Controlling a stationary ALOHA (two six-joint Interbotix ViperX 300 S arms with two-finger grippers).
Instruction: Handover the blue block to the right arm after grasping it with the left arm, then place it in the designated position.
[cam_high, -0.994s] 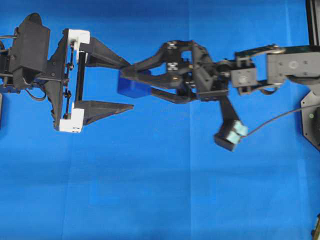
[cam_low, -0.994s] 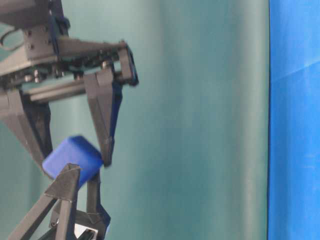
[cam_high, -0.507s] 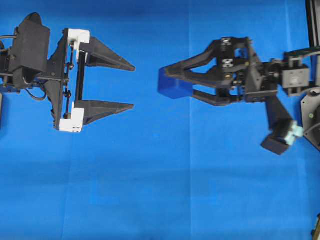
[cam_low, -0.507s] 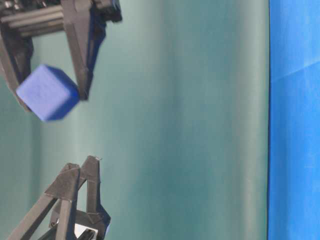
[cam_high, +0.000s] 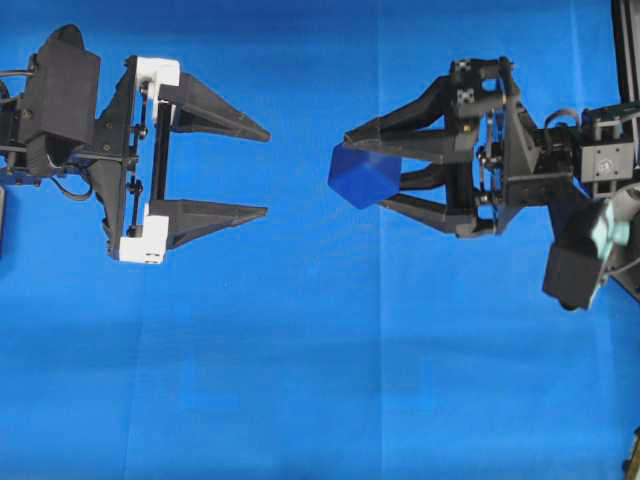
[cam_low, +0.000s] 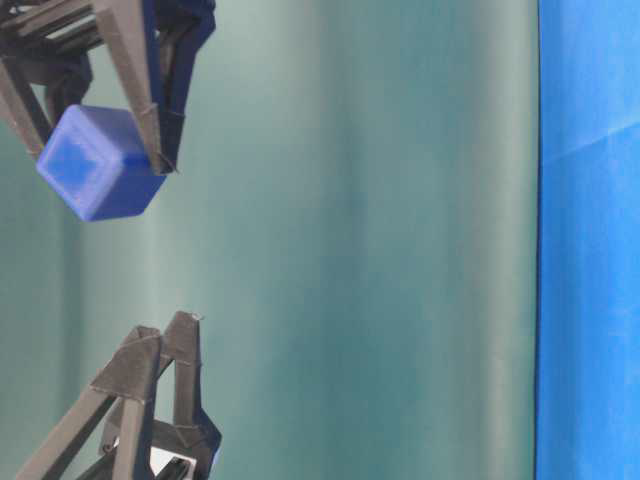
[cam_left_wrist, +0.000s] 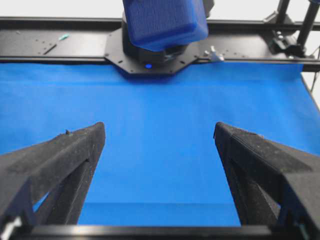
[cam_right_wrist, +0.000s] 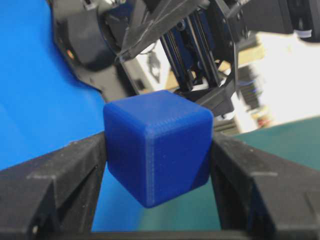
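So the right end effector (cam_high: 362, 168) is pinching the blue block (cam_high: 363, 174) in mid-air, above the blue cloth (cam_high: 320, 380) just right of the table's middle. Left end effector (cam_high: 262, 172) hangs wide open and empty, well apart, nothing between them. Right arm's base is cut off.

In the overhead view the left gripper (cam_high: 255, 172) stood at the left edge of the cloth (cam_high: 320, 380), its two fingers wide apart and pointing to the right. The right gripper (cam_high: 352, 172) stood near the right edge and pointed to the left, facing it. The blue block (cam_high: 362, 173) sat between the tips of the right gripper, touching both. A gap lay between the block and the left fingertips. Both grippers were in the upper half of the cloth, and the block hung above it.
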